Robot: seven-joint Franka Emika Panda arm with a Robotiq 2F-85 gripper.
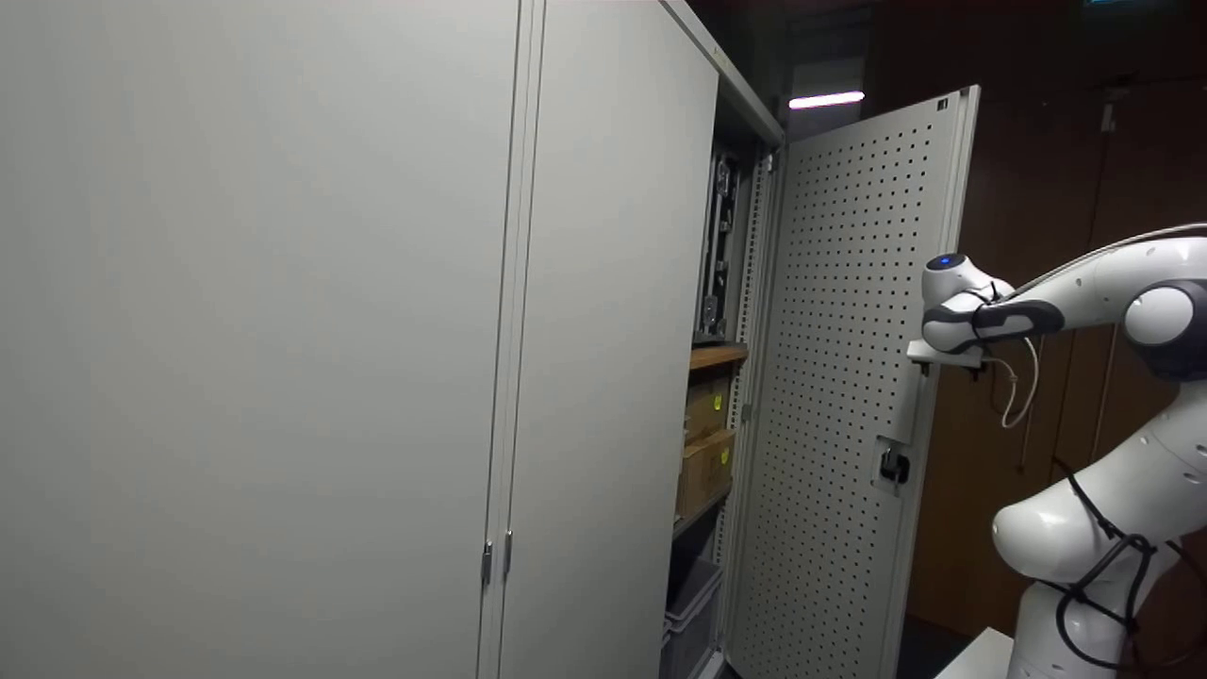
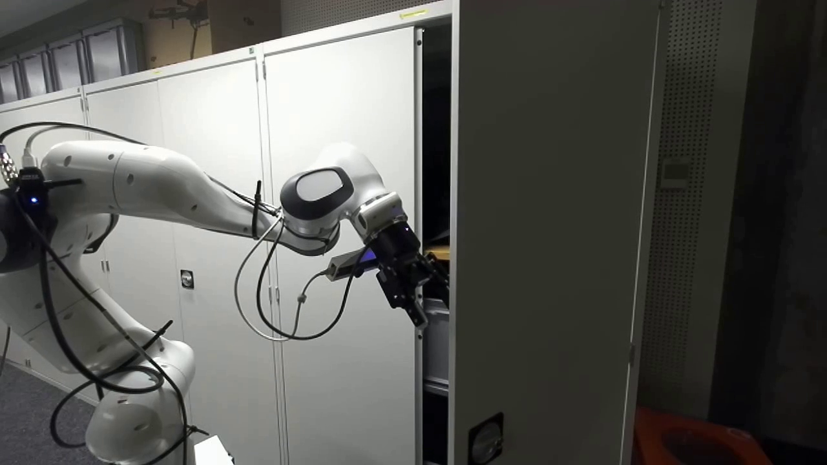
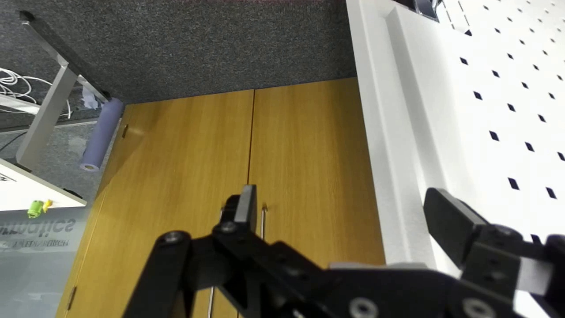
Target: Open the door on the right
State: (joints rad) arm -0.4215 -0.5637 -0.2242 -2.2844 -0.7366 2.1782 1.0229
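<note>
The door on the right, light grey with a perforated inner face (image 1: 839, 311), stands swung out from its cabinet. Its plain outer face (image 2: 549, 226) looks dark in an exterior view. A small dark latch (image 1: 894, 466) sits at mid-height on the inner side. My gripper (image 3: 342, 198) is open at the door's free edge, above the latch. In the wrist view that edge (image 3: 393, 176) runs between the widely parted fingers, one overlapping the inner face; whether they touch it I cannot tell. Part of the gripper (image 2: 434, 305) is hidden behind the door in an exterior view.
Beside the opening is a plain closed door (image 2: 342, 116). Inside the cabinet are cardboard boxes (image 1: 705, 471), a wooden shelf (image 1: 717, 356) and a grey bin (image 1: 693, 613). Wooden cupboards (image 3: 304, 145) rise beyond the carpet (image 3: 220, 44). A red object (image 2: 704, 439) lies past the door.
</note>
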